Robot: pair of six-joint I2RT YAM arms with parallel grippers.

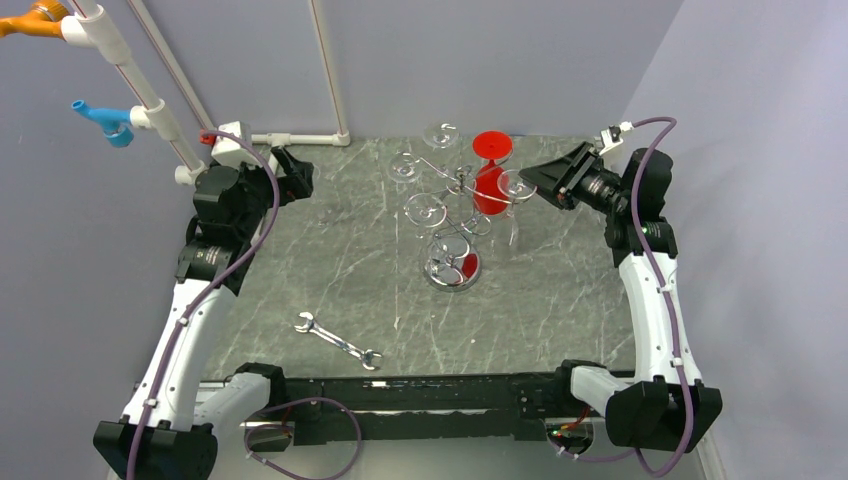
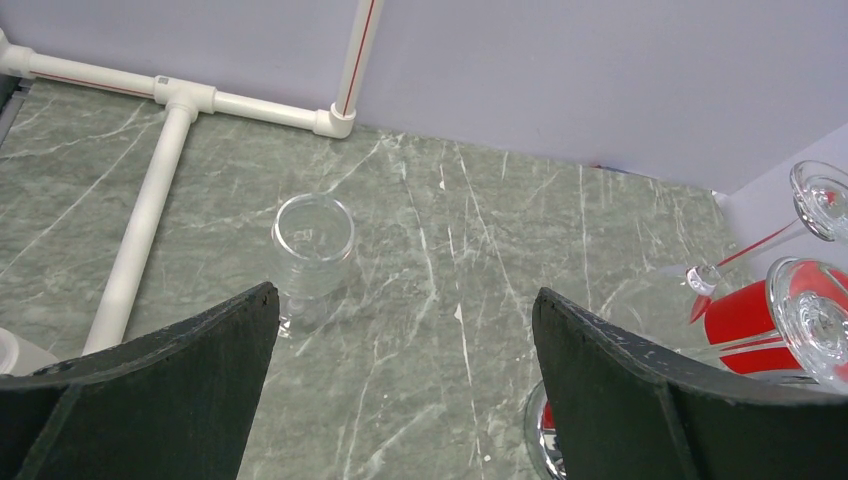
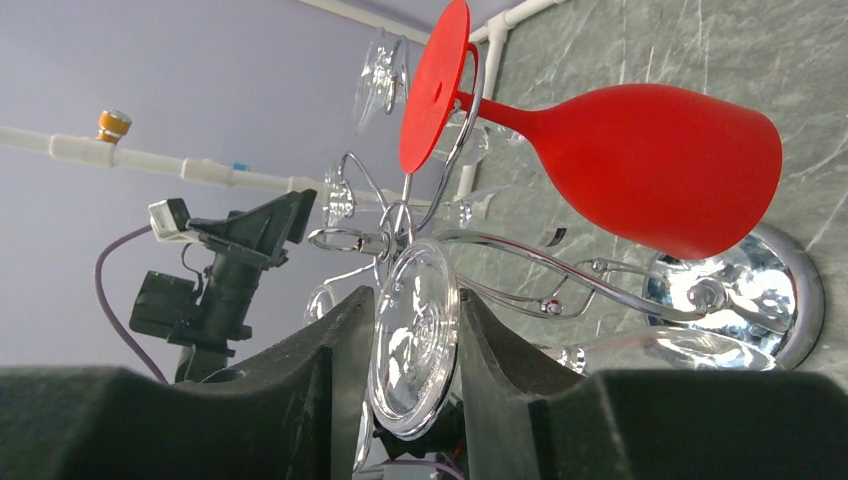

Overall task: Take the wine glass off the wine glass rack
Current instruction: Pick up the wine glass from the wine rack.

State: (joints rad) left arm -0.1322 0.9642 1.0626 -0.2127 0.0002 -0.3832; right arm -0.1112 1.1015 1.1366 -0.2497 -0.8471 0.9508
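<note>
Black right pincer [image 3: 414, 312] rolled sideways, flanking foot of clear wine glass [image 3: 412, 360]

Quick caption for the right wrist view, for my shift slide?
Right fingers bracket the foot of a clear wine glass hanging on the chrome rack, red wine glass beside it.

The right gripper [image 3: 417, 310] hides part of the wine glass [image 3: 412, 345]. In the left wrist view, the wine glass rack [image 2: 538, 445] is mostly cut off.
</note>
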